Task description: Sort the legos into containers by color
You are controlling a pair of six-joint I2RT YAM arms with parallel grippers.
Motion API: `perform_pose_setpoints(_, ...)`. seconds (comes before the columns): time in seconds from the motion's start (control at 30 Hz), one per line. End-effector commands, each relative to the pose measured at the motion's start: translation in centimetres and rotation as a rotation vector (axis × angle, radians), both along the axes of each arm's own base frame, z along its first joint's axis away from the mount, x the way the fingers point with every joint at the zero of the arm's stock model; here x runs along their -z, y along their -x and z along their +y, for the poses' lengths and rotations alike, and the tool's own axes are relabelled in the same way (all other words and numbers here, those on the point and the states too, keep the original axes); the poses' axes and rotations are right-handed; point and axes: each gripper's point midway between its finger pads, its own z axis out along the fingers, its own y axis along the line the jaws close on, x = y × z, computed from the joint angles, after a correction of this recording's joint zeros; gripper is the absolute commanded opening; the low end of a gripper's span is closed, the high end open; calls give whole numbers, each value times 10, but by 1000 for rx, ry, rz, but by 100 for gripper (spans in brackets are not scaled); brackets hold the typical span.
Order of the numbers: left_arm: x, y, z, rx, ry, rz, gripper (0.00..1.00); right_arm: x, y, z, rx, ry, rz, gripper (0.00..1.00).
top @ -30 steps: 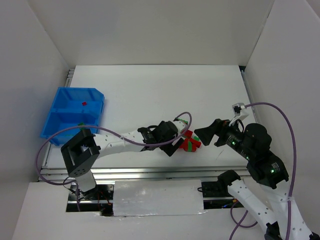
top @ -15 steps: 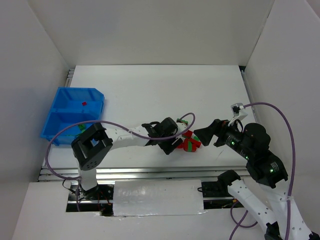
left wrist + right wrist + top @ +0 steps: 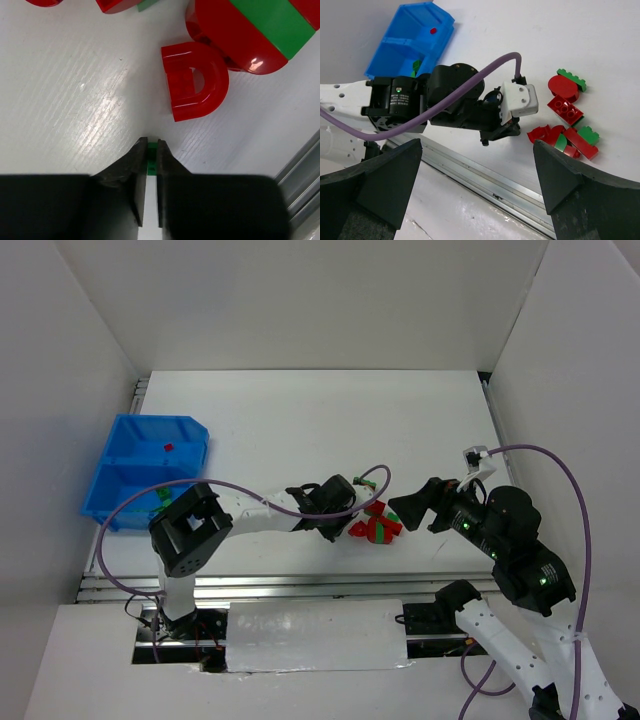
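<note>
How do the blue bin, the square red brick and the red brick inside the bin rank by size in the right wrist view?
1. blue bin
2. square red brick
3. red brick inside the bin: farther off, so the bricks' real order is unsure.

No words or numbers can be read in any view. One marking is a small patch of white print on the black motor housing of the left arm, seen from the right wrist camera. It bears a round mark and fine print, both too small and blurred to make out. The red arch lego, close under the left wrist camera, shows only plain glossy faces.
</note>
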Motion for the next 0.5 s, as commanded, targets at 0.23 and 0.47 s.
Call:
perform_pose_setpoints(0.23,-6,-12,41,-140,-87,-19,0,-10,-3,0,5,0,-38,100)
perform_pose_setpoints(0.47,-76,-89,147,-735,-127,-176,0,-12,-5,1,2,0,-42,100)
